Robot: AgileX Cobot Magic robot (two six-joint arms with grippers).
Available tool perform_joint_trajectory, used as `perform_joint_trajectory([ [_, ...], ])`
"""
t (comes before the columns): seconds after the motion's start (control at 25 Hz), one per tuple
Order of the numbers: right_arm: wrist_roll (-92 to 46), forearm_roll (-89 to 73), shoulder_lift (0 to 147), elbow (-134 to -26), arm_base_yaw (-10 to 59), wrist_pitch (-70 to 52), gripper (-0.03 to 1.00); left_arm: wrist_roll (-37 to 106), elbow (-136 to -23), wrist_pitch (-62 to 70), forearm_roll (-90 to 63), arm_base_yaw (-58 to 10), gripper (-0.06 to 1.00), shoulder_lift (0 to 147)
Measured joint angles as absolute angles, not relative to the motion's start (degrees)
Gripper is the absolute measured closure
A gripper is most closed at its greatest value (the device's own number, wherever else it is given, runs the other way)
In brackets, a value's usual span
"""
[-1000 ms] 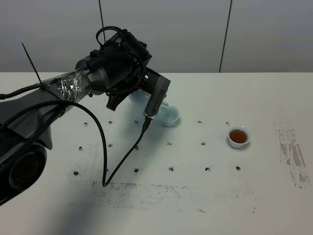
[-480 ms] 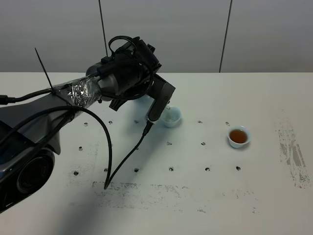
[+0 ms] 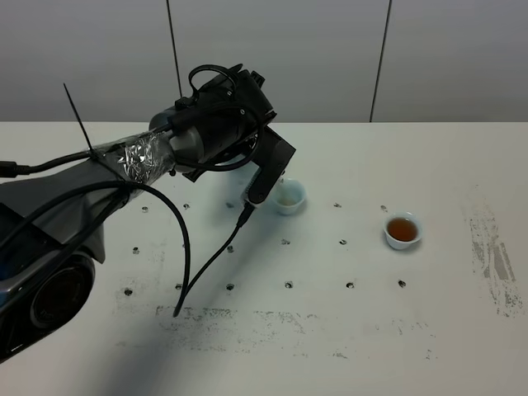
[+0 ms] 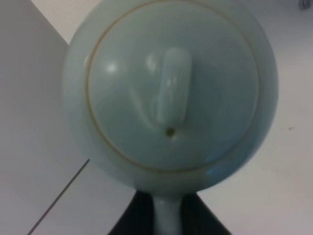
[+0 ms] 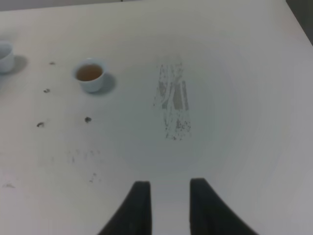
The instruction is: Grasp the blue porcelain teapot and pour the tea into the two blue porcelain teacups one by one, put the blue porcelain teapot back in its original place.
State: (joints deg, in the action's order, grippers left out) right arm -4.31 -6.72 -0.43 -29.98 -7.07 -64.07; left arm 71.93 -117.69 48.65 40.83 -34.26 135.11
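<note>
Left wrist view
- Blue porcelain teapot (image 4: pixel 171 98): fills most of the frame, seen lid-on; the knob sits mid-frame with a small vent hole just below it.
- Handle: runs down to the bottom edge of the frame.
- Left gripper (image 4: pixel 165 219): dark jaws pinching the handle from both sides at bottom centre.
- Behind the pot: pale worktop (image 4: pixel 274 196) lower right, grey wall at left.

Exterior high view
- Left arm (image 3: pixel 124 161): reaches from lower left up to upper centre, foil-wrapped along the forearm, with a black cable (image 3: pixel 183 256) hanging down to the worktop.
- Teapot: held aloft behind the wrist, almost wholly hidden; spout cannot be made out.
- Middle teacup (image 3: pixel 289 195): on the worktop just right of the wrist's lower end; faint pale contents, hard to read.
- Right teacup (image 3: pixel 403 230): right of centre, well apart from the other, brown tea inside.
- Scuff marks (image 3: pixel 495 256): far right of the worktop.

Right wrist view
- Right gripper (image 5: pixel 168 196): bottom centre, jaws drawn close with a narrow strip of worktop between them, nothing held.
- Right teacup: upper left, tea visible.
- Middle teacup: cut off by the left edge.
- Scuff marks: centre of frame.
</note>
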Motion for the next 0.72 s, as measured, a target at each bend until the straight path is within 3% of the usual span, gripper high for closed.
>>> perform_joint_trajectory([
  [0.72,-4.3,-6.7,-0.4,-30.0,-7.1,-64.1,0.76,72.6,-117.7,48.5,45.5,-36.0,0.83,135.1],
])
